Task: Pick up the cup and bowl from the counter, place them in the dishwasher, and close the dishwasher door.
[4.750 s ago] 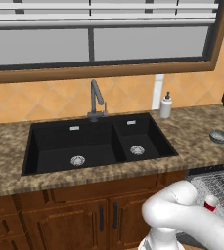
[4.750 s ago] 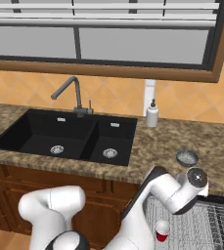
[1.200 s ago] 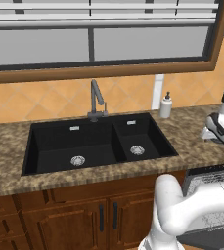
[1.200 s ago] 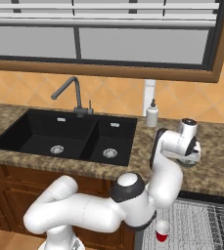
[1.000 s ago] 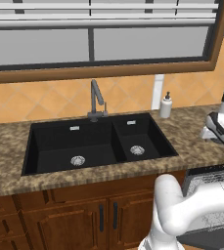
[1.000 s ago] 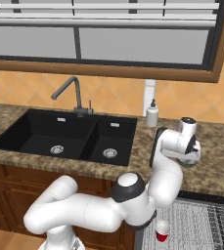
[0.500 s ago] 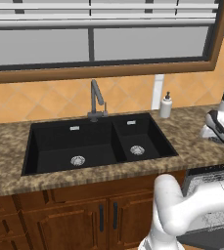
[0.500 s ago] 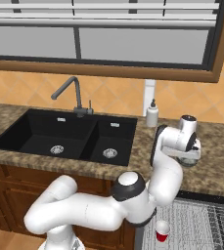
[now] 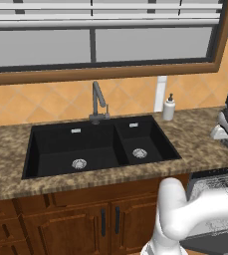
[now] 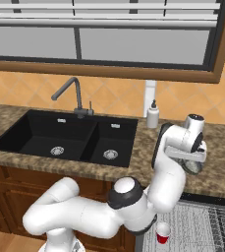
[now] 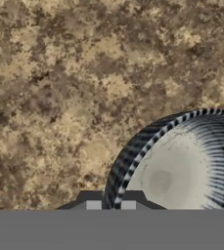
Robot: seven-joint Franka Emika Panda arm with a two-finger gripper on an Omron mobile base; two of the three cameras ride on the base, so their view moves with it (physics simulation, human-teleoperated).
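Over the right stretch of the counter (image 10: 222, 162), well right of the sink (image 10: 67, 135), the gripper (image 11: 110, 205) is pinching the far-left rim of the bowl (image 11: 182, 161), its jaws nearly together with the rim between them. The cup (image 10: 162, 232) is already standing in the dishwasher (image 10: 192, 226) rack, so the bowl's pickup is in hand. Next, I judge, a carry down to the rack is needed.

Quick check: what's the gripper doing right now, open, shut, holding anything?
Gripper: closed on the rim of the bowl, which is held off the counter; one finger on each side of the rim.
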